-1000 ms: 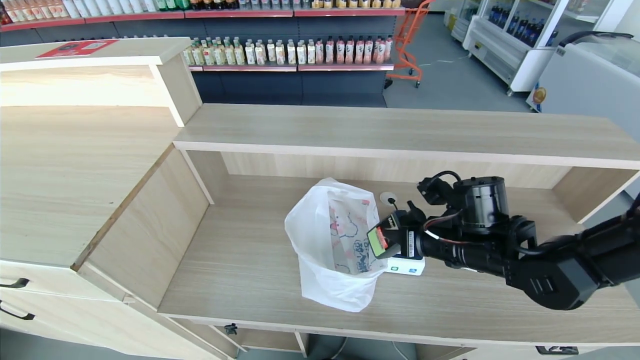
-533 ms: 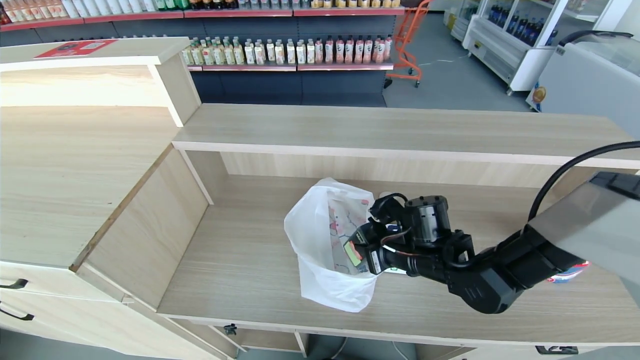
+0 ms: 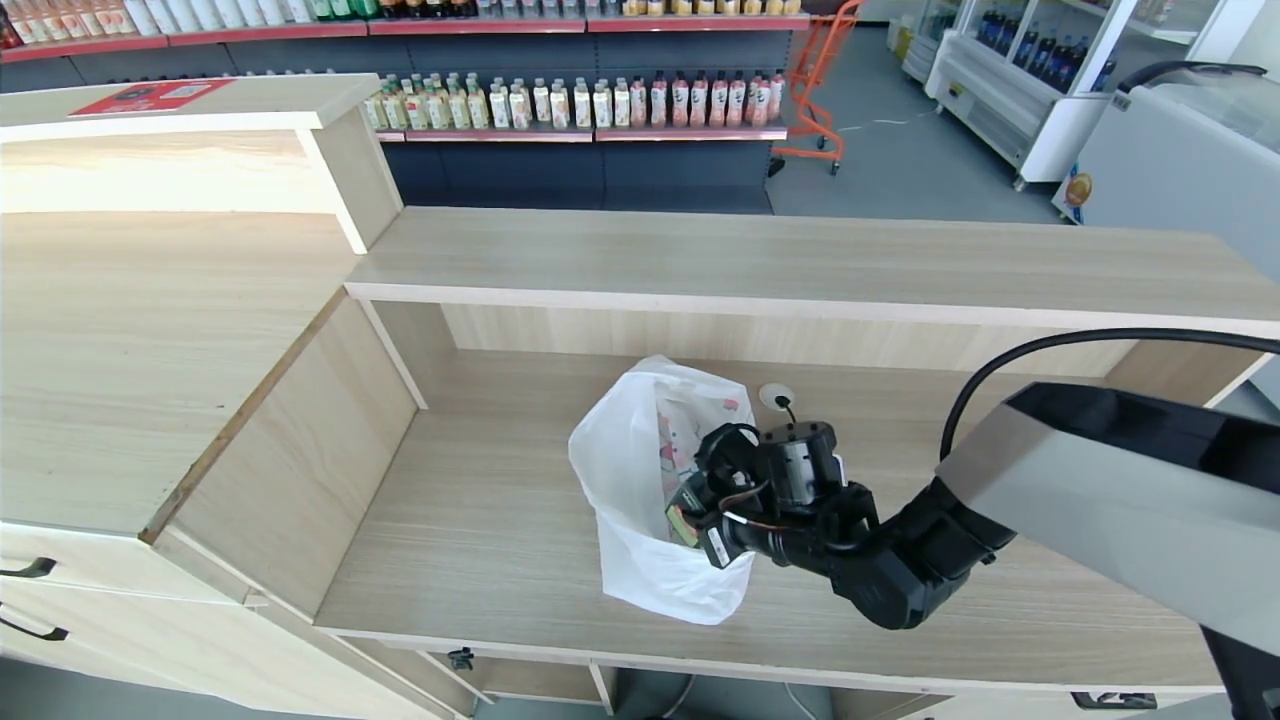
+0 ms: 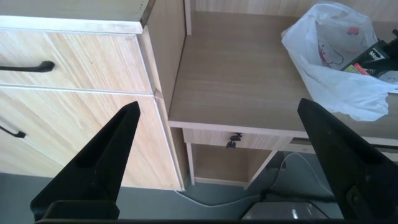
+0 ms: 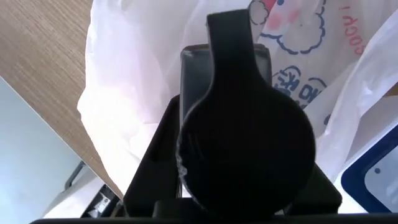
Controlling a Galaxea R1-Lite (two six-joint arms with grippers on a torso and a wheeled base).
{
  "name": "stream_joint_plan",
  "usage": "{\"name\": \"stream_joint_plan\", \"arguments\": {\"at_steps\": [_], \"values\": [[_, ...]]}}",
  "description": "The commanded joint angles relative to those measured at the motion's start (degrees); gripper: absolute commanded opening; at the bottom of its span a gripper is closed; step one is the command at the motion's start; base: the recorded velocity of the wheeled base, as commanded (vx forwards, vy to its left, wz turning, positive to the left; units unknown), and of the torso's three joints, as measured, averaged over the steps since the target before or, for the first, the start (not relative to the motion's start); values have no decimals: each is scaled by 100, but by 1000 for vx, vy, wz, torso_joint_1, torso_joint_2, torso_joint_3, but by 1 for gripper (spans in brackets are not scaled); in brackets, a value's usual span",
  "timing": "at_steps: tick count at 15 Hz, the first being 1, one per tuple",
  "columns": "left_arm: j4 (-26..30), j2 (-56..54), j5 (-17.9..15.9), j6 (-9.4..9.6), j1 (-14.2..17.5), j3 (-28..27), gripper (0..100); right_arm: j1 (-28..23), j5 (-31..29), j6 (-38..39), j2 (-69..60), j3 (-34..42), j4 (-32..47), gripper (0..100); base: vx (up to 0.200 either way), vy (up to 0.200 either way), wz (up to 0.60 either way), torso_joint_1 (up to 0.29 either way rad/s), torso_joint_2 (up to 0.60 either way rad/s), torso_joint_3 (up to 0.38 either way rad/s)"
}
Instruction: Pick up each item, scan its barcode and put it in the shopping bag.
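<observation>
The right gripper (image 3: 692, 500) has swung leftward and down — from just beside the shopping bag (image 3: 625, 470) into its open mouth. The item (image 3: 680, 518) it carries, clear of the rim a second ago, now sits low inside the bag, seemingly still gripped.

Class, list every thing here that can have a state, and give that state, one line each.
shopping bag: mouth open, standing on the counter, print showing on its inner wall.
dark pump bottle: gripped, at the bag's mouth.
right hand: shut on the dark pump bottle.
left hand: open, empty.
drawers: shut.
</observation>
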Motion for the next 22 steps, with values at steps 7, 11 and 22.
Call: {"name": "stream_joint_plan", "arguments": {"at_steps": [7, 11, 22], "values": [[0, 9, -5, 0, 4, 0, 100, -14, 77, 2053, -962, 37, 244, 100, 0, 0, 0, 0, 0, 0], [0, 9, 4, 0, 4, 0, 100, -893, 340, 2581, -3467, 1452, 1668, 100, 0, 0, 0, 0, 0, 0], [0, 35, -5, -26, 4, 0, 100, -2352, -864, 2475, -5444, 1848, 2670, 100, 0, 0, 0, 0, 0, 0]]}}
